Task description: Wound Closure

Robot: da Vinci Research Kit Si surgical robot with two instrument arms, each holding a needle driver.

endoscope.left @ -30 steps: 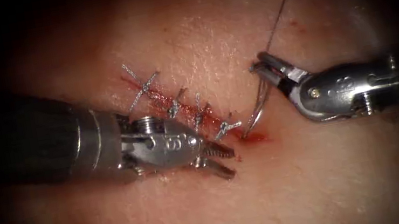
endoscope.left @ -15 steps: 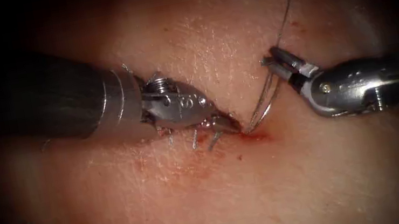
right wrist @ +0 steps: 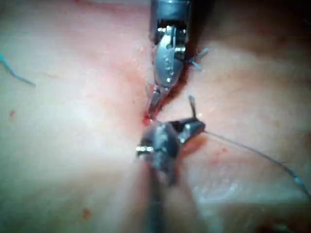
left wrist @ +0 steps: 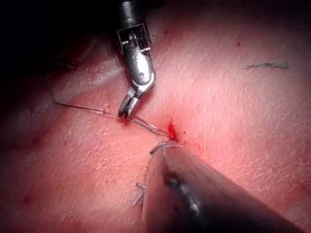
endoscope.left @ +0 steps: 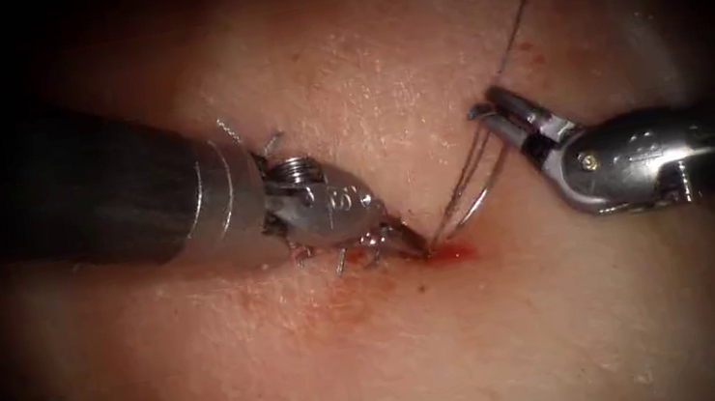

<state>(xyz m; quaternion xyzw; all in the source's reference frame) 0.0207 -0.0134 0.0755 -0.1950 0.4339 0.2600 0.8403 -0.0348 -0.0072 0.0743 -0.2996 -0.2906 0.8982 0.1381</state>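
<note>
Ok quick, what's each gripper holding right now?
Left gripper: shut at the cut's end; holding anything, cannot tell.
Right gripper: shut on the needle near its tail; its tip is in the tissue.

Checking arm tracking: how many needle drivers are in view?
2. The left tool has its tip at the cut's right end, beside the red fluid; its grasp is unclear. The right tool, right of the cut, holds the needle near its tail, its point meeting the tissue.

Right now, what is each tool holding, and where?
The right tool grips the needle near its thread end; the needle's tip is in the tissue at the cut. The left tool holds nothing visible.
</note>
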